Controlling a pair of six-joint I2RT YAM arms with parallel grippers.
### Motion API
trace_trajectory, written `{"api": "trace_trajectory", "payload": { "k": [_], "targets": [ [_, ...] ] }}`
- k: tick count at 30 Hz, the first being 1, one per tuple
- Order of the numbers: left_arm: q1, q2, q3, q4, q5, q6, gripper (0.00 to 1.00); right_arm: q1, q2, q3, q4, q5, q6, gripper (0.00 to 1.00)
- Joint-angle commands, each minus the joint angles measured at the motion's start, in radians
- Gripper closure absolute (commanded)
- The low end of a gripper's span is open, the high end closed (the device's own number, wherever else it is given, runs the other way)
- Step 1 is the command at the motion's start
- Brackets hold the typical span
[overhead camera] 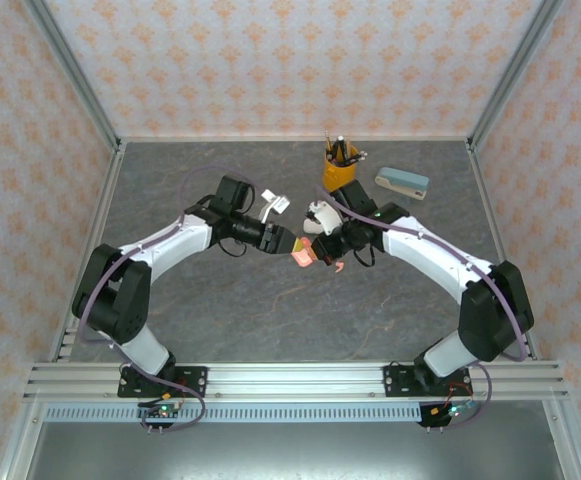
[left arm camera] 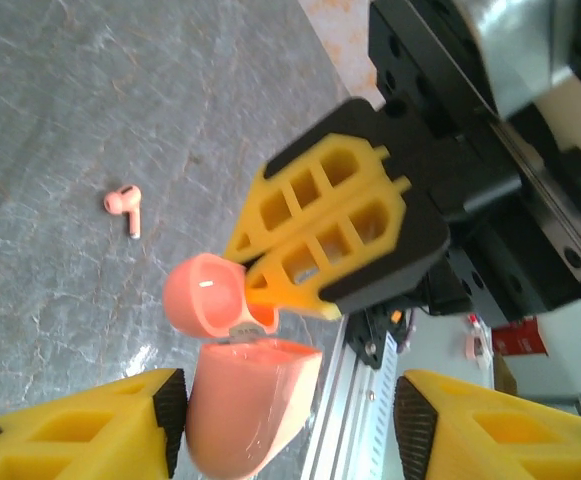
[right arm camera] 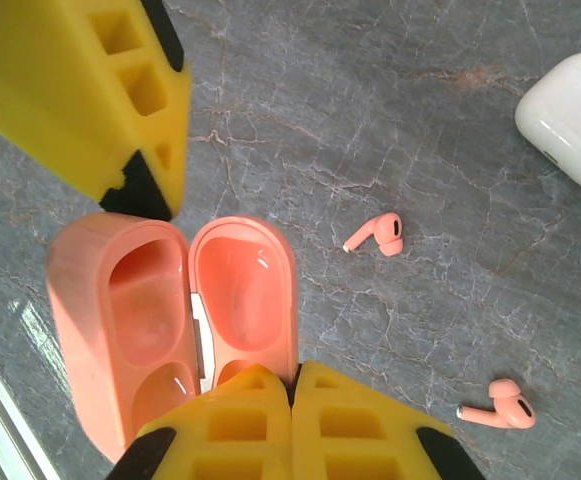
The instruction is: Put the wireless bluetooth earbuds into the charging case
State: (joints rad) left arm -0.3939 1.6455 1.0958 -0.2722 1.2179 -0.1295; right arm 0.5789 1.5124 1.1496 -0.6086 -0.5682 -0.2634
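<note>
Status:
- Salmon-pink pebble-shaped plastic charging case (right arm camera: pixel 120 320) is above mid-surface between the two arms, hinged open. Its salmon-pink lid (right arm camera: pixel 240 300) is folded out beside the body, and both hollows face the right wrist camera.
- Right claw (right arm camera: pixel 292 385): yellow fingers pressed together, clamped on the rim of the lid. The left wrist view shows the same pinch from the other side.
- Left claw (left arm camera: pixel 290 410): jaws spread and straddling the case body. One yellow finger (left arm camera: pixel 80 430) touches the body; the other stands clear with a gap. Not a grip.
- The case is held up above the grey marbled surface (right arm camera: pixel 440 330), not resting on it.
- First salmon-pink hooked plastic earbud (right arm camera: pixel 378 234) lies on the surface just beside the open lid, outside the case.
- Second salmon-pink earbud (right arm camera: pixel 500 405) is also on the surface, farther from the case than the first and well apart from it.
- White rounded plastic case (right arm camera: pixel 570 115) is closed and sits on the surface beyond the first earbud.
- At the back of the surface, a yellow cup of pens (overhead camera: pixel 338 173) stands near a teal stapler (overhead camera: pixel 402 182).
</note>
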Motion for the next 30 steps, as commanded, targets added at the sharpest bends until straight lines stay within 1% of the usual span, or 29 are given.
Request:
{"api": "trace_trajectory", "payload": {
  "k": [1,6,9,12,15,16,18,22,25,29,30],
  "targets": [
    [-0.005,0.016,0.055,-0.159,0.081,0.113,0.43,-0.004,-0.037,-0.014,0.051,-0.035,-0.007,1.0],
    [-0.004,0.041,0.134,-0.352,0.129,0.256,0.47,-0.005,-0.038,-0.014,0.068,-0.057,-0.004,1.0],
    [-0.005,0.07,0.177,-0.44,0.151,0.324,0.48,-0.005,-0.042,-0.016,0.073,-0.074,-0.002,1.0],
    [-0.005,0.108,0.224,-0.545,0.187,0.419,0.51,-0.005,-0.048,-0.018,0.075,-0.087,0.0,1.0],
    [-0.005,0.156,0.279,-0.648,0.218,0.5,0.51,-0.004,-0.057,-0.02,0.076,-0.094,0.001,1.0],
    [-0.005,0.172,0.295,-0.668,0.226,0.516,0.48,-0.004,-0.061,-0.022,0.079,-0.096,0.003,1.0],
    [-0.005,0.194,0.324,-0.719,0.236,0.56,0.47,-0.004,-0.07,-0.025,0.082,-0.097,0.004,1.0],
    [-0.005,0.215,0.358,-0.735,0.232,0.563,0.48,-0.005,-0.079,-0.025,0.081,-0.096,0.007,1.0],
    [-0.005,0.22,0.365,-0.735,0.24,0.567,0.53,-0.004,-0.08,-0.026,0.084,-0.09,0.012,1.0],
    [-0.005,0.229,0.375,-0.789,0.258,0.624,0.59,-0.005,-0.076,-0.028,0.096,-0.075,0.016,1.0],
    [-0.005,0.235,0.379,-0.803,0.262,0.639,0.6,-0.004,-0.076,-0.028,0.098,-0.073,0.018,1.0]
  ]
}}
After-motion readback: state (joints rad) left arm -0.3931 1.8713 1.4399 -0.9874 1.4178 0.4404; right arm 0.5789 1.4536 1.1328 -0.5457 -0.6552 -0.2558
